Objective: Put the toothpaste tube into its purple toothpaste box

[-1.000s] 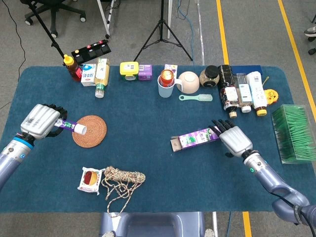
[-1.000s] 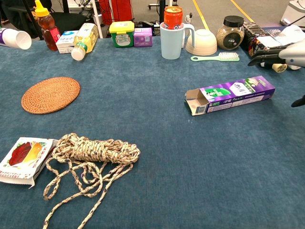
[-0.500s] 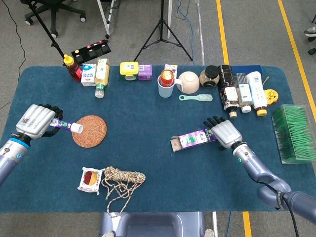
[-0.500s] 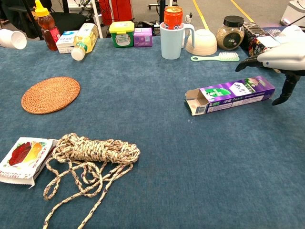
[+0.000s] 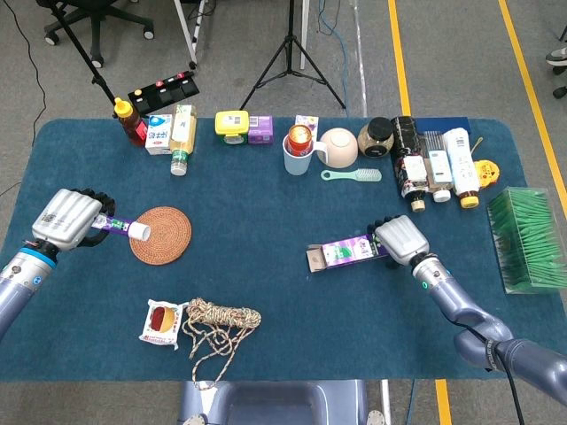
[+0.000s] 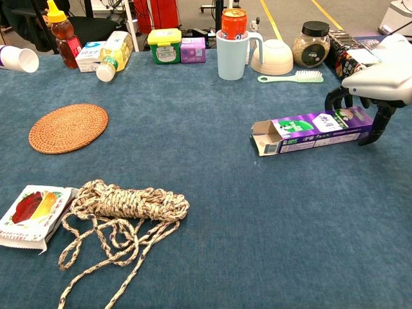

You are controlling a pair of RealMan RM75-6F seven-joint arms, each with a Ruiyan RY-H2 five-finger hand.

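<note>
The purple toothpaste box (image 5: 347,251) lies flat on the blue table right of centre, its open flap end pointing left. My right hand (image 5: 400,239) sits over the box's closed right end. In the chest view the fingers of my right hand (image 6: 380,80) wrap behind and in front of the box (image 6: 302,125), gripping that end. At the far left my left hand (image 5: 69,219) holds the toothpaste tube (image 5: 124,227) above the table, white cap pointing right toward the coaster. The cap end of the tube (image 6: 19,59) shows at the chest view's top left corner.
A woven coaster (image 5: 160,235) lies beside the tube's cap. A coil of rope (image 5: 217,323) and a snack packet (image 5: 161,322) lie near the front edge. Bottles, a cup holding a can (image 5: 299,150), a bowl and a brush (image 5: 352,174) line the back. A green box (image 5: 532,239) stands far right.
My right hand has moved left and down onto the box's right end and curled its fingers around it. The box shifted slightly. My left hand with the tube stayed nearly in place.
</note>
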